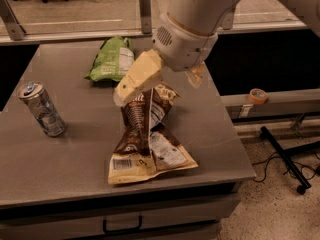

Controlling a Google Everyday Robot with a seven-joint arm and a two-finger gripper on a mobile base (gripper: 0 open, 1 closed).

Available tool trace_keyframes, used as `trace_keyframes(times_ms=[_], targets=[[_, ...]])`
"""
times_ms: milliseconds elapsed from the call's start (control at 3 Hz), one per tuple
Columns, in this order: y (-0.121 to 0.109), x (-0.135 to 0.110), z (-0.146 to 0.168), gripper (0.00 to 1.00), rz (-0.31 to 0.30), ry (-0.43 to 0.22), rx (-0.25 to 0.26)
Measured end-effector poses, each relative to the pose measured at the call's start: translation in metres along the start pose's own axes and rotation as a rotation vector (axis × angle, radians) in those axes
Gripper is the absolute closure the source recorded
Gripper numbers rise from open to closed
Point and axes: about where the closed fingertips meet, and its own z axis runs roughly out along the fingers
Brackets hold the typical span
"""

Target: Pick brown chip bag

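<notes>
The brown chip bag [149, 151] lies lengthwise on the grey table [70, 154], its barcode end toward the front edge and its top end bunched up under the arm. My gripper [157, 88] is right over that top end. One cream finger [136, 80] reaches down on the bag's left side and the other finger [195, 77] shows on its right. The fingers stand apart with the bag's top between them.
A light-green chip bag [111, 59] lies at the back of the table. A silver can [42, 109] stands at the left. The table's right edge drops off to a ledge with a tape roll [257, 95] and a floor with black stand legs [285, 159].
</notes>
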Motion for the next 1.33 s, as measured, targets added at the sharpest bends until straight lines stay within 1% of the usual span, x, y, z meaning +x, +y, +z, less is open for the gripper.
trace_keyframes(times_ms=[333, 667, 1000, 1333], targets=[[0.014, -0.002, 0.015, 0.0, 0.114, 0.009, 0.055], [0.023, 0.0, 0.031, 0.0, 0.183, 0.024, 0.08], [0.03, 0.003, 0.048, 0.17, 0.175, 0.026, 0.122], [0.034, 0.005, 0.064, 0.41, 0.134, 0.034, 0.165]])
